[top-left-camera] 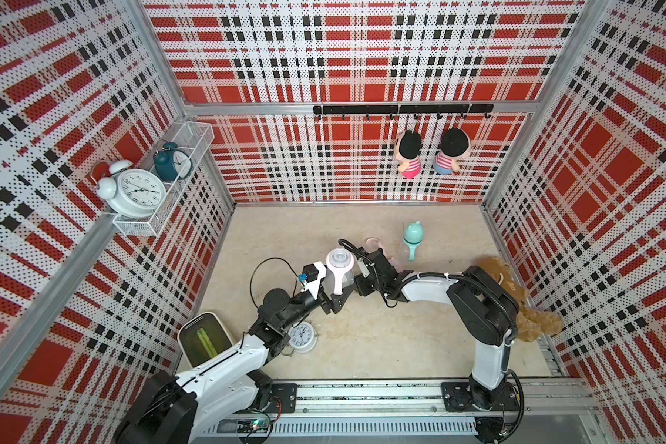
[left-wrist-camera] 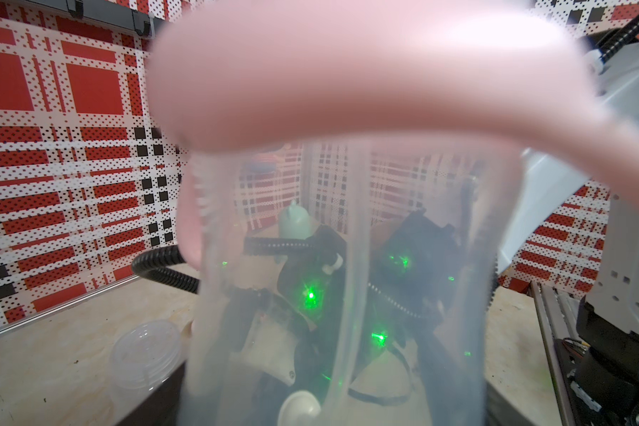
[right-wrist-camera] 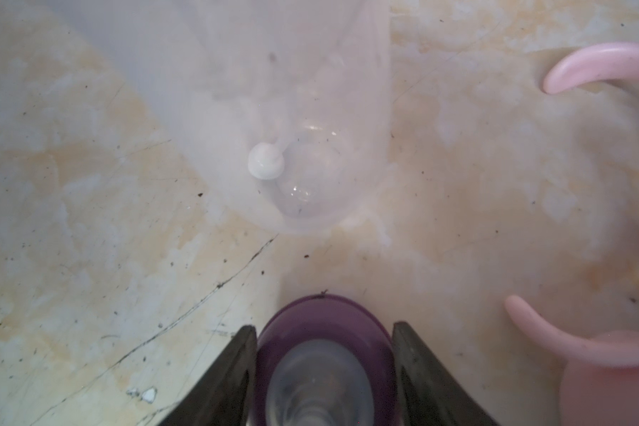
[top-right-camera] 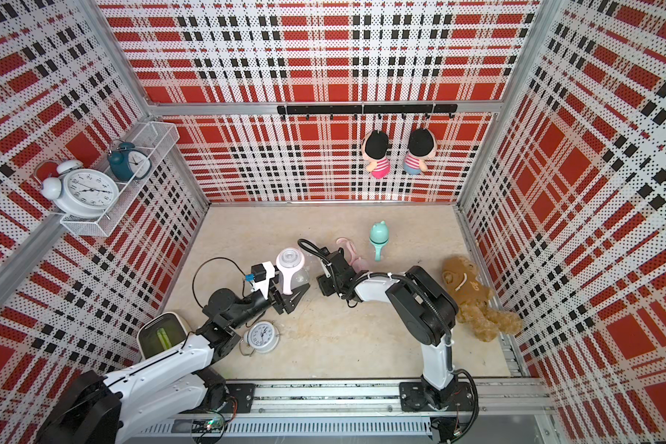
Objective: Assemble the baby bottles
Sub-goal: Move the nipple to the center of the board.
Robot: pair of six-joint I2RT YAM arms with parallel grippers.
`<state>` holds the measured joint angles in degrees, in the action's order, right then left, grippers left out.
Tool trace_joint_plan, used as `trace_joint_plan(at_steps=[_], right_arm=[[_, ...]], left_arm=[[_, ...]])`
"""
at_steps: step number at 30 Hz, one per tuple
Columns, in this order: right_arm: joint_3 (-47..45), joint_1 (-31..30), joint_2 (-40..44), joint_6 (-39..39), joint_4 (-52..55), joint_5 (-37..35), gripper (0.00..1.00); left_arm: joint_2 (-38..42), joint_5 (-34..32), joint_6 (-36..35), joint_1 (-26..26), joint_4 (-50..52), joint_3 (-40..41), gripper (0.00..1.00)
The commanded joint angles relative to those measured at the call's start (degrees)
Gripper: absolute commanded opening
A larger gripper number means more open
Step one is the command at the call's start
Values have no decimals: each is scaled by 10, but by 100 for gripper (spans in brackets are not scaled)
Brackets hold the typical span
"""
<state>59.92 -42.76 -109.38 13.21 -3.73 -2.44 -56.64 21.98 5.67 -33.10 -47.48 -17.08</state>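
**A:** Item one, hard against the left wrist lens: pink handle (left-wrist-camera: 347, 81), blurred, above a clear body. Belonging to?

**B:** To the pink bottle (top-left-camera: 339, 269), held upright by the left gripper (top-left-camera: 335, 298), jaws closed tight on its lower body. Fitted: handle ring, nipple collar on top. Inside: white straw weight (right-wrist-camera: 265, 162). Wanting: cap.

**A:** Item two?

**B:** The right gripper (right-wrist-camera: 323, 328), just beside that bottle. Jaws part-way in, one finger flush on each flank of a purplish part (right-wrist-camera: 325, 365) with a clear nipple shape inside. Cap or collar, cannot tell; firmness of hold, likewise.

**A:** Item three?

**B:** One teal bottle (top-left-camera: 413, 235), standing toward the back of the table (top-left-camera: 362, 346), eared cap on, handle showing. Judged complete.

**A:** Loose stock?

**B:** One loose pink ring (right-wrist-camera: 587, 61), lying on the table beside the right gripper. Its clear body: not located.

**A:** Tally?

**B:** One seemingly done, one lacking a cap, one in pieces. Roughly halfway, by my reckoning.
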Motion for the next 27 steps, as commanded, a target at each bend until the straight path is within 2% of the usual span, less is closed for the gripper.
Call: trace_joint_plan(at_steps=[1,9,16,22,27], right_arm=[[-35,-7,20,11,52,-2,60],[-60,-20,59,24,108,-18,63],[-79,-47,110,44,202,-26,66],[-86,-51,145,50,246,-5,76],[-61,-51,136,29,278,-10,81]], left_arm=[[3,-6,-8,-4,-11,-17,0],[-10,-8,-11,-15,-11,-28,0],[-4,-8,-12,-17,-9,-24,0],[-2,-10,-14,-18,-8,-24,0],[-6,-9,-13,-21,-9,-26,0]])
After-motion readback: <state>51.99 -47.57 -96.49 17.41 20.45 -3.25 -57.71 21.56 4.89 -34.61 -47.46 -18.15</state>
